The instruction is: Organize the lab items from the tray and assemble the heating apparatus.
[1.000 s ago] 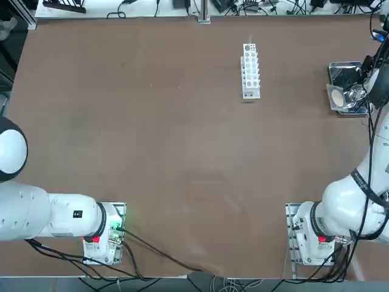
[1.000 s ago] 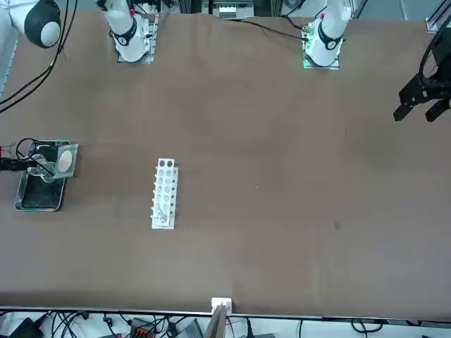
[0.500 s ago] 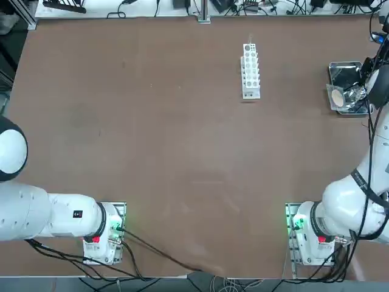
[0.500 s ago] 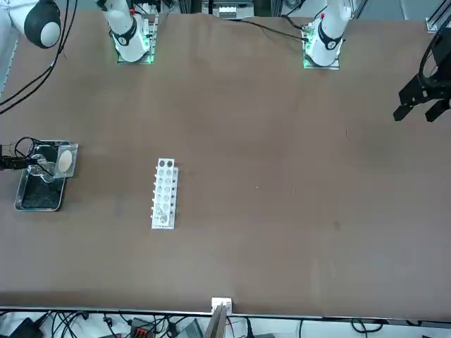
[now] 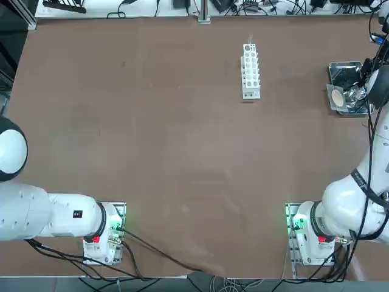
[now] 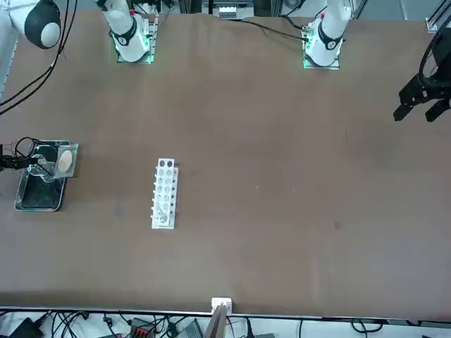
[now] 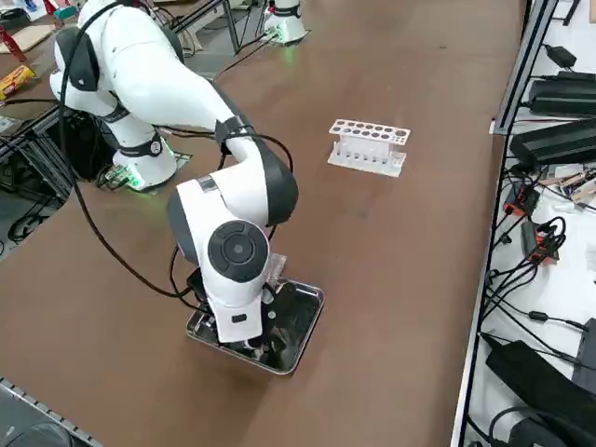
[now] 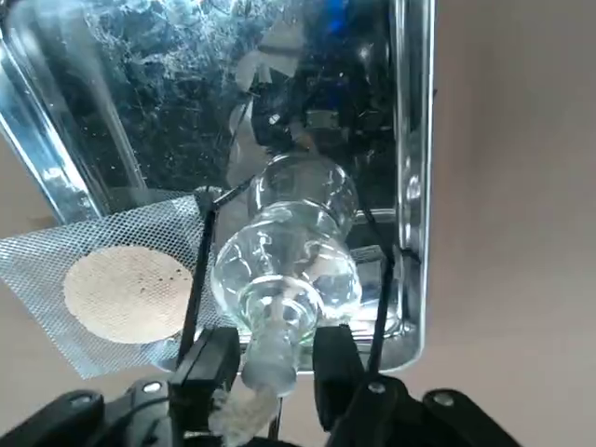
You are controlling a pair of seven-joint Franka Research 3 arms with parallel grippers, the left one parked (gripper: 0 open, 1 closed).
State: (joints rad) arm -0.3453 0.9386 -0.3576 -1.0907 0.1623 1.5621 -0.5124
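R hand (image 8: 270, 368), fingers half-open, straddled neck of small clear glass burner (image 8: 284, 270), not clearly clamped. Burner lay in shiny silver metal tray (image 8: 414, 186), long axis pointing away from hand.

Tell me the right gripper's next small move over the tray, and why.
Probably open a little and close again on the glass burner's neck, then lift it straight up. In the wrist view the right gripper sits low over the silver tray with a finger on each side of the neck, small gaps showing. The tripod's black wires run close beside the burner, so a tilted pull could snag them.
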